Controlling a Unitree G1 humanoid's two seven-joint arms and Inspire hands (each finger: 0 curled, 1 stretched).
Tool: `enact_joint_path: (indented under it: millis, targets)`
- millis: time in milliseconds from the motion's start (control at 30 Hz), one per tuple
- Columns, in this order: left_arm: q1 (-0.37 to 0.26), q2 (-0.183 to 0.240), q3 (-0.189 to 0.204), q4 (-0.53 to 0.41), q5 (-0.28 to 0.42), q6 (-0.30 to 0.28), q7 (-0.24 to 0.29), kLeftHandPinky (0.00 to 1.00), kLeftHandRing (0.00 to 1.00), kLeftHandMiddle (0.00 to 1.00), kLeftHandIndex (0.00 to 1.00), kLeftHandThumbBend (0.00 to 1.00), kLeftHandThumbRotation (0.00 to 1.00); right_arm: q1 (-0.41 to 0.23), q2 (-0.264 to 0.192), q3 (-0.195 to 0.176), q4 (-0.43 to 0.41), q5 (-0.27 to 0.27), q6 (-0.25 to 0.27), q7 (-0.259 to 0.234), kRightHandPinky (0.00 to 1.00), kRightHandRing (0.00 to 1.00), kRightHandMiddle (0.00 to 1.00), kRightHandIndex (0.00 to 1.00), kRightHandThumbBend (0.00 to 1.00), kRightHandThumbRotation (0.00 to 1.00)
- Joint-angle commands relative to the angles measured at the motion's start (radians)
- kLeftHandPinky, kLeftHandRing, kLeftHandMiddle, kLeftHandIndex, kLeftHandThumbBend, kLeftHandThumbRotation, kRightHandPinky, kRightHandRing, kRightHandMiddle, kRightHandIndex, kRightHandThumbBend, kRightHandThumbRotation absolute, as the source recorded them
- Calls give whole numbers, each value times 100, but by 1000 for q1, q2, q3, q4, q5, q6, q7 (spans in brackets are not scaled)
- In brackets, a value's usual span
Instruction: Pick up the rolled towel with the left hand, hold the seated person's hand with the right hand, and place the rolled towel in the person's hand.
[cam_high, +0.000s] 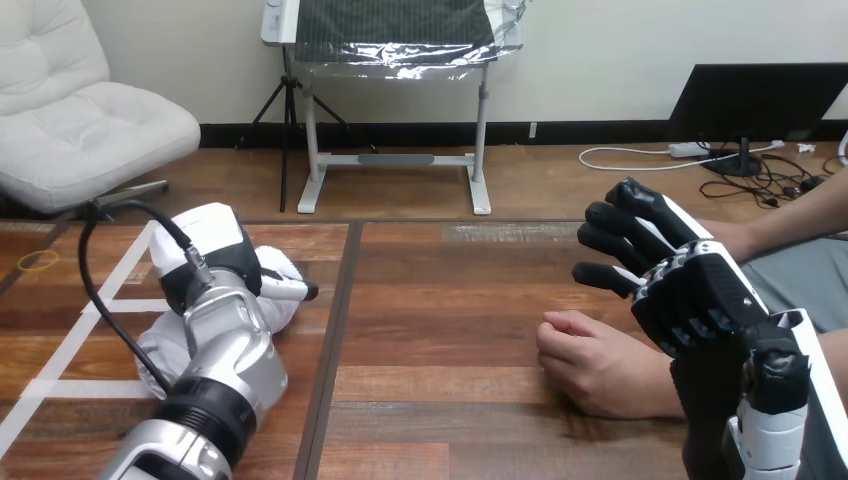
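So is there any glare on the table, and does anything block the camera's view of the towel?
Head view: a pale sheen lies along the table's far edge; the left robot hand and its arm cover most of the towel; the right robot hand and its arm hide part of the person's forearm.

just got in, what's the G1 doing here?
Towel handover, early stage. The left hand is down on the rolled towel at the left of the table. The towel lies on the wood, and whether it is gripped cannot be told. The right hand is open and raised beside the person's hand, which rests loosely closed on the table at the right. It is not holding that hand yet.
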Motion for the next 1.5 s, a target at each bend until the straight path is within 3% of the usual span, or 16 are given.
enact_joint_path:
  millis: [0, 233, 633, 1033, 1467]
  targets:
    - [-92, 1, -18, 32, 30, 1, 58, 100, 100, 99, 95, 90, 47, -38, -7, -10, -43, 13, -7, -3, 77, 84, 85, 86, 74, 100]
    - [-104, -3, -31, 71, 38, 3, 101, 100, 100, 100, 95, 92, 46, -35, -13, -7, -48, 27, 0, 3, 76, 84, 85, 86, 75, 100]
    - [-125, -8, -32, 119, 26, 0, 123, 100, 100, 100, 97, 91, 45, -33, -12, -8, -52, 31, -1, 4, 76, 84, 85, 86, 76, 100]
    - [-139, -14, -23, 147, 13, 7, 120, 100, 100, 100, 97, 92, 46, -29, -19, -10, -60, 43, 5, 9, 76, 84, 85, 86, 77, 100]
    - [-142, -18, 31, 144, -55, 13, 83, 100, 100, 100, 98, 89, 47, -26, -19, -12, -70, 43, 6, 2, 76, 83, 84, 85, 78, 100]
